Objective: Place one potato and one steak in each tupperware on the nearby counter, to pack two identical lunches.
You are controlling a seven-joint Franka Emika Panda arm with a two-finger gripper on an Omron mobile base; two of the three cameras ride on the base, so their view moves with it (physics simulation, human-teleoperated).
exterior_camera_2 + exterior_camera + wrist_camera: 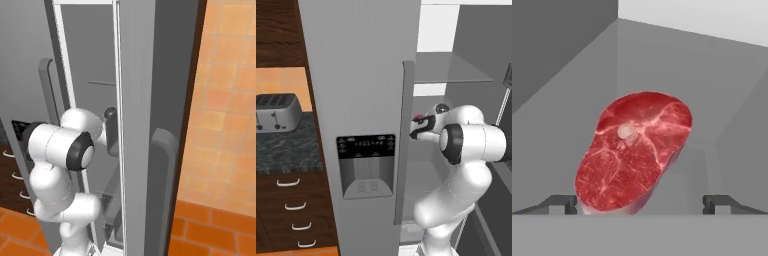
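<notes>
A red marbled steak (634, 155) with a pale spot lies on the grey floor of a fridge compartment, straight ahead in the hand view. My gripper (639, 204) is open, and its two dark fingertips (562, 202) stand wide apart. The steak's near end lies between them, closer to the left tip, and neither tip touches it. In the left base view my hand (423, 126) reaches past the open fridge door into the compartment. The counter (286, 145) shows at the left. The potato and the tupperware are out of view.
The tall grey fridge door (363, 125) with its dispenser panel stands just left of my arm. A glass shelf (451, 70) spans the fridge above my hand. A silver toaster (276, 112) sits on the counter, with drawers below it. The other fridge door (145, 125) hems my arm in on the right.
</notes>
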